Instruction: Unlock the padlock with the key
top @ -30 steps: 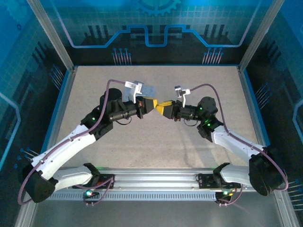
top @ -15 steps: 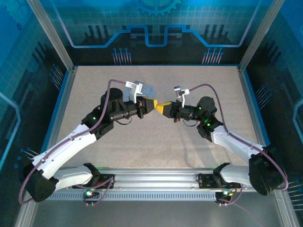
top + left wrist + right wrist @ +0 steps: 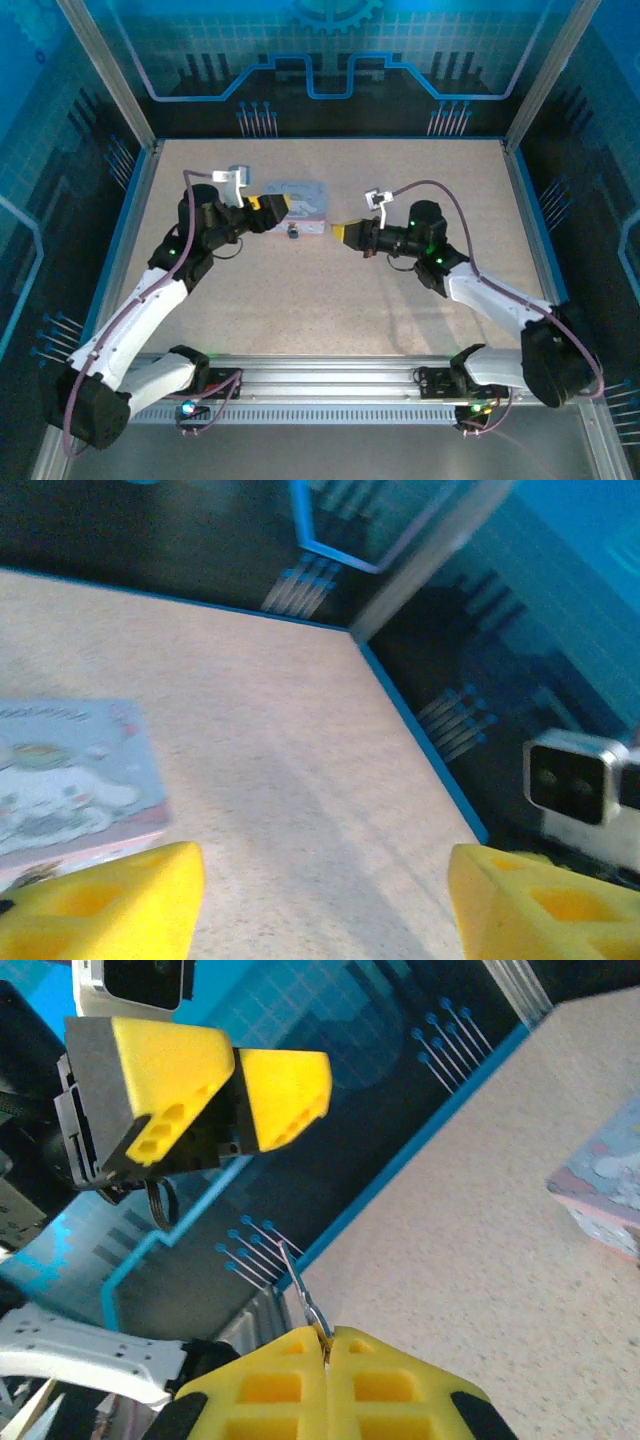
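The padlock, a tiny dark lump, hangs from the latch on the front of the pastel box. My left gripper hovers at the box's left end. It is open, and in its wrist view the gripper has only bare table between its yellow fingers. My right gripper sits a short way right of the padlock, shut on the key. The key is a thin metal sliver sticking out from the closed right gripper, pointing toward the left gripper's fingers.
The box with its cartoon print lies at the left in the left wrist view, and its corner shows at the right edge of the right wrist view. A blue table rim and dark enclosure walls ring the table. Bare tabletop lies in front of both grippers.
The left arm has pulled back to the left and its gripper has opened. The padlock now shows on the box's front latch. The right gripper has shut on the key.
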Motion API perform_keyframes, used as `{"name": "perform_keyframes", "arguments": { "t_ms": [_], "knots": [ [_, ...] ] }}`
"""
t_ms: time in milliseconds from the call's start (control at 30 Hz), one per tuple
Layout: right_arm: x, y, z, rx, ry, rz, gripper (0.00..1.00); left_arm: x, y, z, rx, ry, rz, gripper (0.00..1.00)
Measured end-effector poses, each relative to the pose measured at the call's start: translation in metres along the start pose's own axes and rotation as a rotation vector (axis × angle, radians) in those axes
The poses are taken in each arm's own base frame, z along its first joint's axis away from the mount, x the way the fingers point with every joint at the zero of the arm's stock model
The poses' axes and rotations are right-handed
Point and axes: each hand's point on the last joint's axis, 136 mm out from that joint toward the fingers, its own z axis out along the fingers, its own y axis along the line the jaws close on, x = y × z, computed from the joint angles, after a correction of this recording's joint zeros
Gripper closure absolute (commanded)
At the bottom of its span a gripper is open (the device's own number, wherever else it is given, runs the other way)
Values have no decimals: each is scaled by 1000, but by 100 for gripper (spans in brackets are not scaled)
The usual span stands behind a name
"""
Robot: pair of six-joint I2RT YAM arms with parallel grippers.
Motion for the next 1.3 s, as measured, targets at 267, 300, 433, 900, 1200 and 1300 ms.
{"name": "perform_keyframes", "arguments": {
  "t_ms": [267,300,433,900,1200,1300],
  "knots": [
    [-5,-63,49,88,56,70,100,28,103,17,-215,48,-172,1],
    [-8,-70,55,96,57,75,100,28,113,21,-237,52,-178,1],
    [-12,-96,71,123,60,91,100,21,146,45,-305,85,-186,1],
    [-8,-105,70,148,75,82,100,1,225,138,-346,169,-190,2],
    [-15,-84,53,156,57,25,100,5,227,166,-315,232,-146,13],
    [-13,-81,49,163,55,14,100,11,227,171,-298,256,-139,21]
  ]
}}
